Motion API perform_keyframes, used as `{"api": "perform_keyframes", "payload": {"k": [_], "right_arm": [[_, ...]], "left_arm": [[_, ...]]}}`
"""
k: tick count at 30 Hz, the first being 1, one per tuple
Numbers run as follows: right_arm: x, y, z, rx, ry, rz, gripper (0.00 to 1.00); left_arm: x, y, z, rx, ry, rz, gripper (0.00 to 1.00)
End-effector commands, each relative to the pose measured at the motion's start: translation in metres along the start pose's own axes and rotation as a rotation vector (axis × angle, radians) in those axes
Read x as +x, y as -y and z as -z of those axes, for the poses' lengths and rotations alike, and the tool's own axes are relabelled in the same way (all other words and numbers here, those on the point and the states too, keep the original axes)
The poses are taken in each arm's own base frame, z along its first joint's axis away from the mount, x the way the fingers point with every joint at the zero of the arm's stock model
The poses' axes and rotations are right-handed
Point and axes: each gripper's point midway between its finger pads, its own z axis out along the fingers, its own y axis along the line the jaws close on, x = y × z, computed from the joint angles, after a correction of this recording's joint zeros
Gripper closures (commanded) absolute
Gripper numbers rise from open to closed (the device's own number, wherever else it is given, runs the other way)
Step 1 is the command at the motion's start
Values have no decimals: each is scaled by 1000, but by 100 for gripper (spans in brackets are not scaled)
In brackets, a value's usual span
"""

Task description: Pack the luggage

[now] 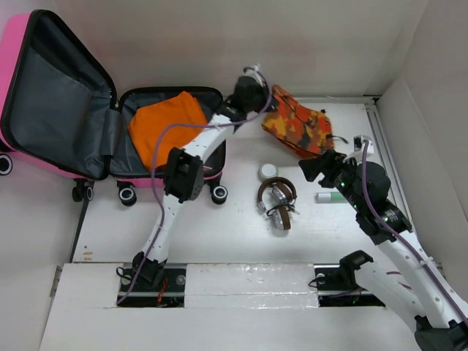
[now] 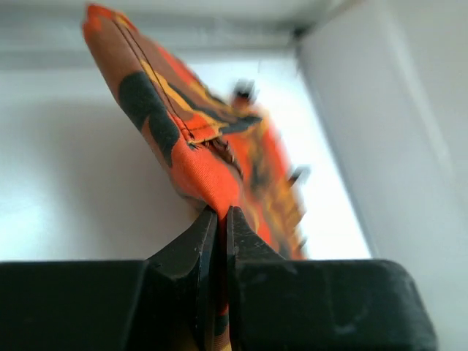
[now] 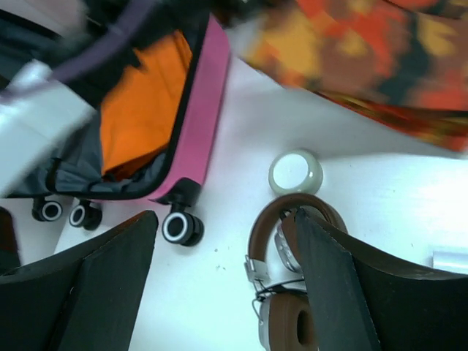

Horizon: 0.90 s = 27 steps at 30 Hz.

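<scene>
- The luggage [image 1: 55,110] lay open in the upper left of the top view, lid propped back, with an orange garment [image 1: 167,124] in its base half.
- The left gripper [image 2: 221,213] was pinched tight on the edge of an orange camouflage cloth [image 2: 183,146] at upper centre, just right of the case.
- The right gripper [image 3: 225,214] stood wide, holding nothing, above brown headphones [image 3: 287,327] and a small white jar [image 3: 295,172], right of centre.

luggage [image 1: 51,102]: far left | folded cloth [image 1: 167,126]: in luggage | pouch [image 1: 300,124]: right of luggage | headphones [image 1: 278,201]: before pouch
</scene>
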Motion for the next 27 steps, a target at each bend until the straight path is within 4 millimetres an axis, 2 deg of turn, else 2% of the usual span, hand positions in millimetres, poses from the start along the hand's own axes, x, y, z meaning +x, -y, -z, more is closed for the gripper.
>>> {"api": "perform_keyframes", "payload": {"k": [1,2,3,5,6,7,8,9,10,11,12,13,14,15,16,17,18,20,21,23,27], "right_arm": [[-7,-5,0,-23,44,15,19],[-9,-6,2,-28,51,15,19],[-8,-3,2,-16,49,15,19],[-4,-1,1,-11,41,15,19],[-4,0,1,-10,41,25,19],[-4,0,1,-10,41,25,19],[-1,2,1,-5,34,25,19],[-3,1,0,-10,41,25,19],[-4,-3,0,-28,44,24,19],[0,-3,-1,-35,37,25,19],[6,2,-4,-24,20,25,19],[7,0,-6,-34,16,26,19],[7,0,-6,-34,16,26,19],[11,1,-7,-37,3,26,19],[19,3,-9,-35,-21,27,19],[17,2,-9,-41,-13,26,19],[23,6,-10,-33,-25,27,19],[31,9,-10,-32,-42,18,19],[31,9,-10,-32,-42,18,19],[40,16,-9,-22,-57,18,19],[43,21,-8,-4,-47,9,19]], "left_arm": [[-199,46,115,135,345,-77,100],[-199,30,122,108,325,-65,100],[-227,29,157,93,374,-94,100],[-238,6,186,36,393,-90,100],[-219,-29,189,-23,360,-59,100],[-219,-42,203,-42,366,-52,100],[-237,-46,240,-58,421,-62,100],[-217,-80,245,-113,396,-29,100],[-214,-92,257,-131,400,-21,100],[-225,-101,286,-149,443,-11,100],[-224,-112,298,-174,456,-3,100],[-206,-135,303,-209,442,39,100],[-204,-146,315,-241,455,52,100],[-210,-157,336,-283,494,59,100],[-197,-177,342,-345,481,76,100],[-193,-192,347,-400,479,84,100],[-194,-206,357,-447,484,74,100],[-174,-230,362,-533,449,113,100],[-172,-245,371,-592,468,128,100],[-160,-265,380,-666,460,151,100],[-147,-311,401,-857,428,217,100]]}}
